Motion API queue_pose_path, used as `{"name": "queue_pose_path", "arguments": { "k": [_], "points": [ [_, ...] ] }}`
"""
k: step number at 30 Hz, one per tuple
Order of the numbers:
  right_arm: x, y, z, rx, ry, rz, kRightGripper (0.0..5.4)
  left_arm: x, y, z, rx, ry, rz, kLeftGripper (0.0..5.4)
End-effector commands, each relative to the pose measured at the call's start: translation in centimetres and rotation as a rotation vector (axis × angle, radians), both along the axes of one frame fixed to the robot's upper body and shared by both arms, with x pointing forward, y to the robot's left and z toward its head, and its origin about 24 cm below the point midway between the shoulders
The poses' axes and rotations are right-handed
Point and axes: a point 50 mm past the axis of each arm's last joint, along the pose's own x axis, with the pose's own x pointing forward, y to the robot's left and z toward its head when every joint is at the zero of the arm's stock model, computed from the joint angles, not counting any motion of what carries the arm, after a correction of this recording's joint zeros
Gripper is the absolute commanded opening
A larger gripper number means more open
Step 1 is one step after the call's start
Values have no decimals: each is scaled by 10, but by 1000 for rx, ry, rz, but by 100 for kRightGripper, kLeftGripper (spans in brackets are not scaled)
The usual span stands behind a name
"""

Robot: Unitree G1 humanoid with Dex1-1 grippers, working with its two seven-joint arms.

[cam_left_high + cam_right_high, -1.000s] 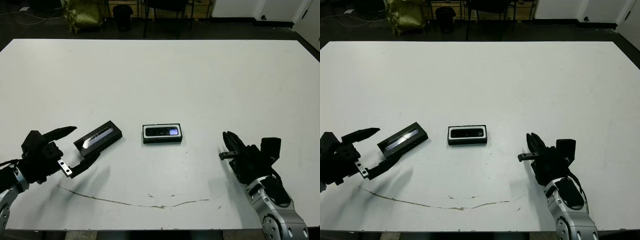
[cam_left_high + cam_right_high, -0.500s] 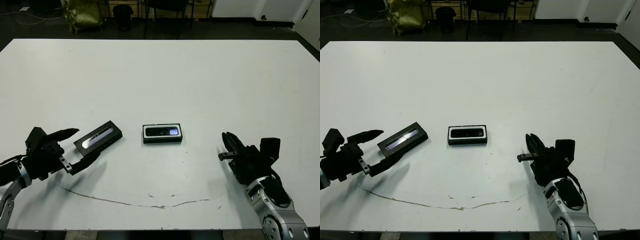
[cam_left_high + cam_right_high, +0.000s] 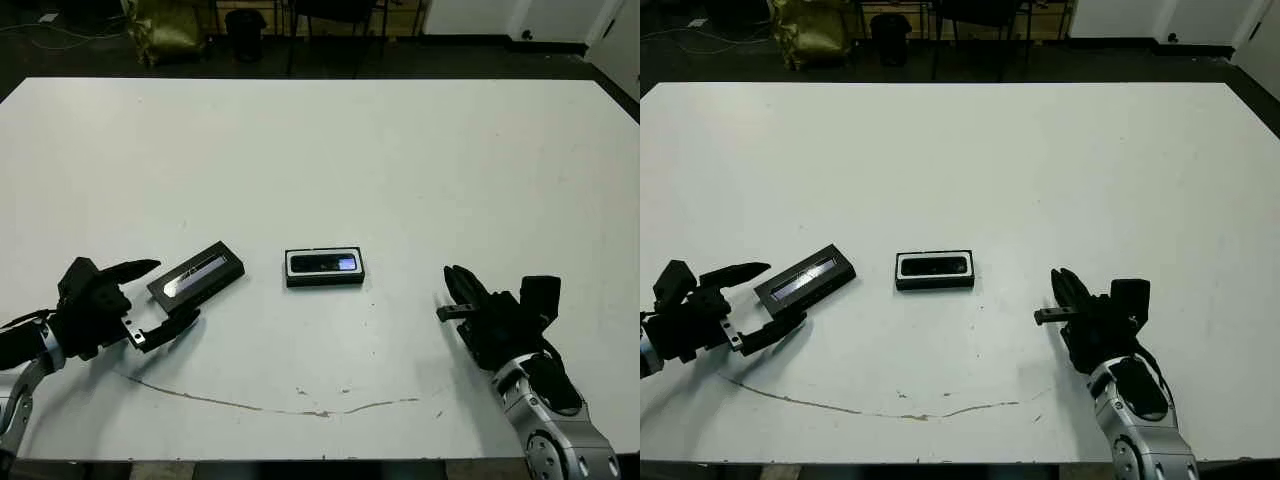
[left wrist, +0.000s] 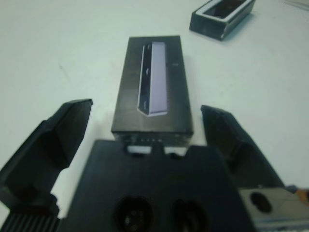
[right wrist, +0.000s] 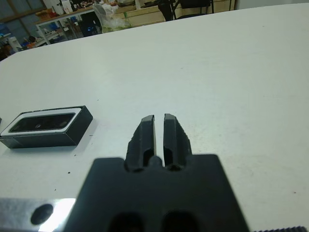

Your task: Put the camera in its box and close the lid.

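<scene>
Lid [image 3: 197, 275] flat on table [image 3: 400, 170], just ahead of spread left gripper [image 3: 160, 298], untouched; right gripper [image 5: 159, 135] clenched, empty.

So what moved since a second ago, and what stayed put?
Only the left gripper moved much: it lowered toward the table and now sits open, fingers on either side of the near end of the lid, not gripping it. Nothing was picked up or let go. The lid, the box with the camera inside, and the shut right gripper stayed where they were.
</scene>
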Motion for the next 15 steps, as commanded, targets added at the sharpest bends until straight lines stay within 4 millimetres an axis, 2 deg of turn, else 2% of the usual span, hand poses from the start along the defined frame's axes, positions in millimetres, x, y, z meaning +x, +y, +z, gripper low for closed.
{"name": "queue_pose_path", "arguments": {
  "k": [1,15],
  "points": [
    [-2,-5,-6,-32,37,-16,0,0,3,-5,9,33,-7,538],
    [-3,-4,-5,-7,39,-15,0,2,9,-17,-29,96,7,538]
  ]
}}
